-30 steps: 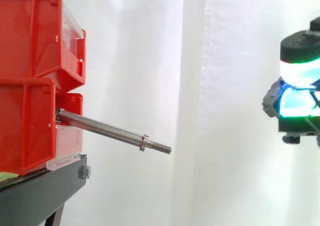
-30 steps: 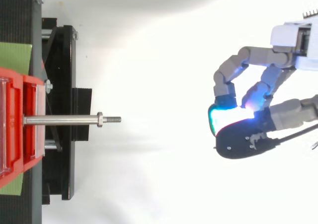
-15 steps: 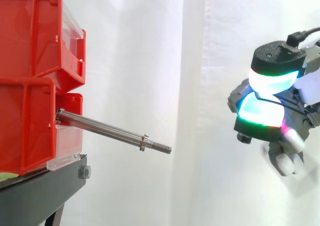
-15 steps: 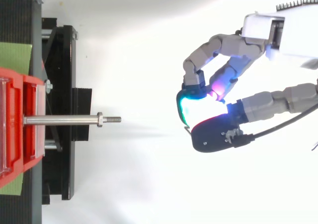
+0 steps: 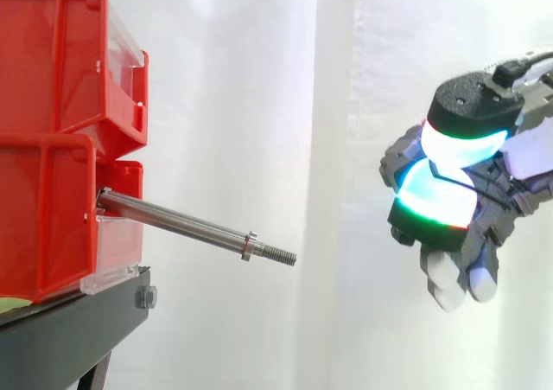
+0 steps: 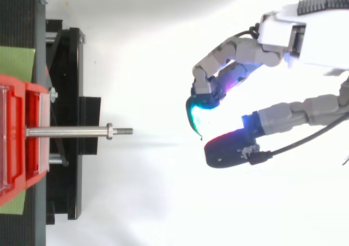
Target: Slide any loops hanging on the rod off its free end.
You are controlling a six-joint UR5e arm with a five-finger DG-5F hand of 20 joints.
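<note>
Shiny steel rod (image 5: 186, 224) with threaded tip slopes down from stacked red bins (image 5: 47, 139); hand (image 5: 445, 195) curled, empty, well apart.

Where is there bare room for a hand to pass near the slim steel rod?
Free: beyond the rod, from its threaded tip to the robot hand; also above and below its outer half. Crowded: its root, at the stacked red plastic bins over the black stand.

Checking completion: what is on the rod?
No loop hangs on the rod; only a nut sits near its threaded tip. Its root is hidden where it enters the red bin.
</note>
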